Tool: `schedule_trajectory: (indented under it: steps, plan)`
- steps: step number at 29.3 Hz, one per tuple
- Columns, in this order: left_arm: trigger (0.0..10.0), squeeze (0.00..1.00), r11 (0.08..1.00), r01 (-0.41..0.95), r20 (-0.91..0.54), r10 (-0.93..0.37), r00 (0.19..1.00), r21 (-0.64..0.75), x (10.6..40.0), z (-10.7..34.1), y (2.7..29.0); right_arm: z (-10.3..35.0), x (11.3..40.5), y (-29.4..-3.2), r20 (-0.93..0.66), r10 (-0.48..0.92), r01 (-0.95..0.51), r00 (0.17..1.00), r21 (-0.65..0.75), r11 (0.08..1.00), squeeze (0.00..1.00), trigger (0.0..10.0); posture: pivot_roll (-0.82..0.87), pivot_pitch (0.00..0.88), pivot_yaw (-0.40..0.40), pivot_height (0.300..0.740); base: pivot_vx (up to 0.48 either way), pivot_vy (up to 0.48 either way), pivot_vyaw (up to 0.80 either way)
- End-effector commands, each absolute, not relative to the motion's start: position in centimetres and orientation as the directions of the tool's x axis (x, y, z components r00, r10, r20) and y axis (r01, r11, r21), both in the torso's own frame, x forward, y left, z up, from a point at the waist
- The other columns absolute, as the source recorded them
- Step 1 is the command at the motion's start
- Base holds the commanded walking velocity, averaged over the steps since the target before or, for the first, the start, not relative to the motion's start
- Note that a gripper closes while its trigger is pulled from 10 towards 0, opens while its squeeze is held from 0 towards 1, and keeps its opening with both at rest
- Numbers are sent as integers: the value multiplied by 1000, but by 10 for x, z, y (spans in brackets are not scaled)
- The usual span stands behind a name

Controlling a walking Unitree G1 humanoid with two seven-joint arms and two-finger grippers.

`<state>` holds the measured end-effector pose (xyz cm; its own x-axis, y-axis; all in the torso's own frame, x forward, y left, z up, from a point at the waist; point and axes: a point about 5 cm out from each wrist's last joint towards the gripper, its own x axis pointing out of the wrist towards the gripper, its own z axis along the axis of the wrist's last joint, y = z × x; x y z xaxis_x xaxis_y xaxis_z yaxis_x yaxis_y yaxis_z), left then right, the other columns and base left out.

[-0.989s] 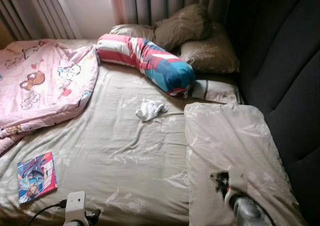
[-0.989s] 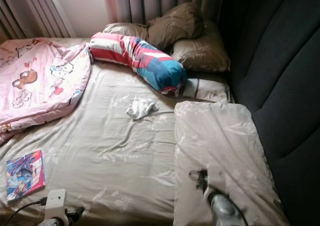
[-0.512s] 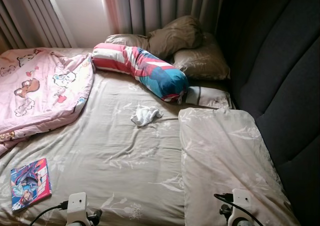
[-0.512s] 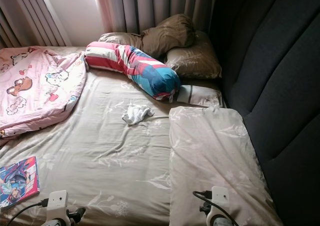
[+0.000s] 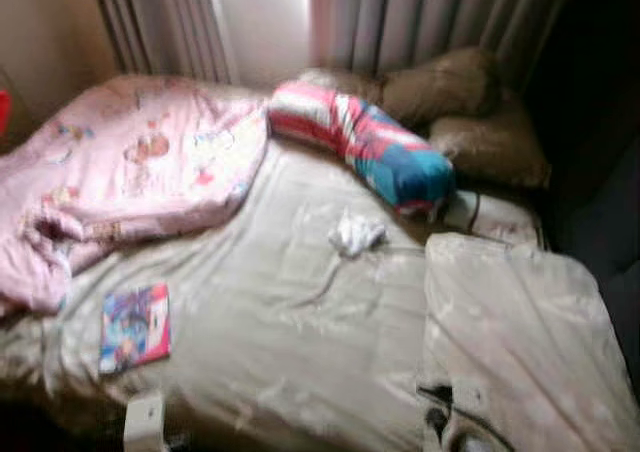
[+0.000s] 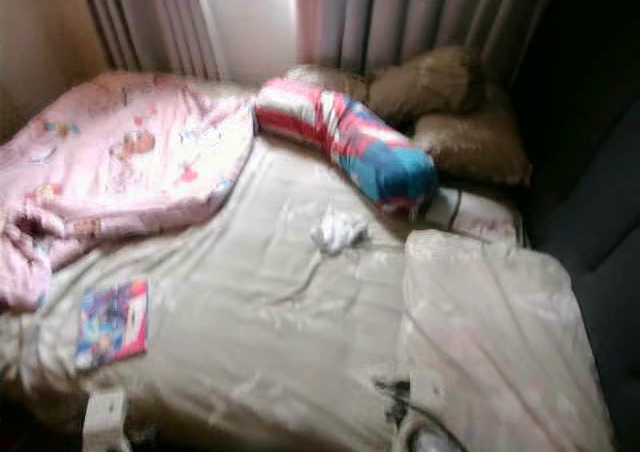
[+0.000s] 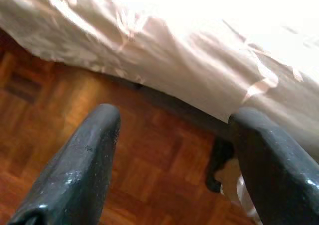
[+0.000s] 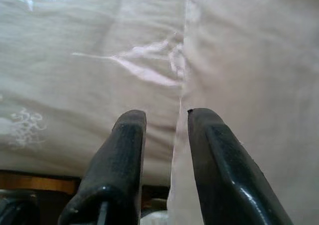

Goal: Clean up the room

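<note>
Your head views were blurred. Here is what lay before you.

Bed: covered by a beige sheet with a pale floral print; it took up most of the scene.

Pink blanket: cartoon print, bunched over the far left of the bed, with a fold trailing toward the near left edge.

Book: colourful cover, flat on the sheet at near left, just beside the blanket's fold but apart from it.

White cloth: small and crumpled, near the middle of the bed, just short of the bolster.

Bolster: long, striped red, white and blue, lying slantwise at the far side.

Brown pillows: piled at far right behind the bolster, against grey curtains.

Beige pillow: large, flat at near right, alongside a dark padded headboard.

Left gripper: you held it low at the near edge of the bed, over a wooden parquet floor. Its fingers stood wide apart, grasping nothing.

Right gripper: it was at the near right, pointing at the seam where the sheet meets the beige pillow. Only a narrow gap parted its fingers, with nothing between them.
</note>
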<state>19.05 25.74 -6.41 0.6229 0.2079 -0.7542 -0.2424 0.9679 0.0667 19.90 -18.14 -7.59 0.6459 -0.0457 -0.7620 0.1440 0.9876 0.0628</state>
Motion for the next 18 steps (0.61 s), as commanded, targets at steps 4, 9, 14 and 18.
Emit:
schedule_trajectory:
  steps: [4,9,14,18]
  plan:
    - [10000,0,969,-242,-768,187,612,43,189,-67,250,-81,186,-194,-789,-84,184,609,37,982,0,10000,84,14,-25,740,0,359,0]
    - [10000,0,969,-242,-769,186,611,42,189,-68,250,-82,185,-193,-790,-78,182,608,43,982,0,10000,89,2,-27,740,0,359,0]
    - [10000,0,969,-242,-769,185,611,41,189,-68,249,-82,186,-192,-791,-71,175,607,46,983,0,10000,90,1,-27,740,0,357,0]
    - [10000,0,969,-242,-770,185,611,40,188,-68,249,-82,184,-193,-795,-67,168,603,45,985,0,10000,96,0,-31,740,0,360,0]
